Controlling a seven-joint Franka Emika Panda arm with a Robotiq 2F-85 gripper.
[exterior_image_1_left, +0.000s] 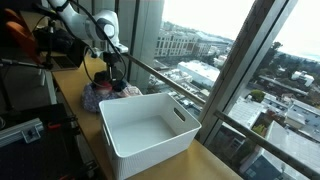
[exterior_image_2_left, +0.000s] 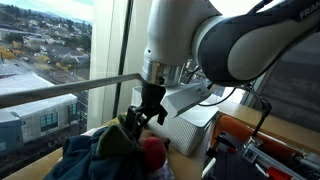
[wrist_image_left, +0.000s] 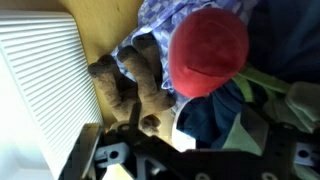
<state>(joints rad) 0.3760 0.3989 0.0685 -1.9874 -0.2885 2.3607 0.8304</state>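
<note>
- The white basket (exterior_image_1_left: 150, 130) was the biggest thing there. In the wrist view it filled the 9 o'clock side, right next to the toy.
- The pile of clothes (exterior_image_1_left: 108, 95) lay just beside the basket, at roughly 10 o'clock from it in an exterior view.
- The gripper (exterior_image_2_left: 148, 112) hung right over that pile with its jaws spread wide. As far as I could see it had hold of nothing.
- The red round thing (wrist_image_left: 208, 52) sat at 2 o'clock from the toy, pressed up against it.
- The brown plush toy (wrist_image_left: 130, 85) lay under the jaws, between the basket and the red thing.
- My take: drop straight down, keep one finger off the basket at 9 o'clock, and pinch the toy's body, not loose cloth or the red thing.
</note>
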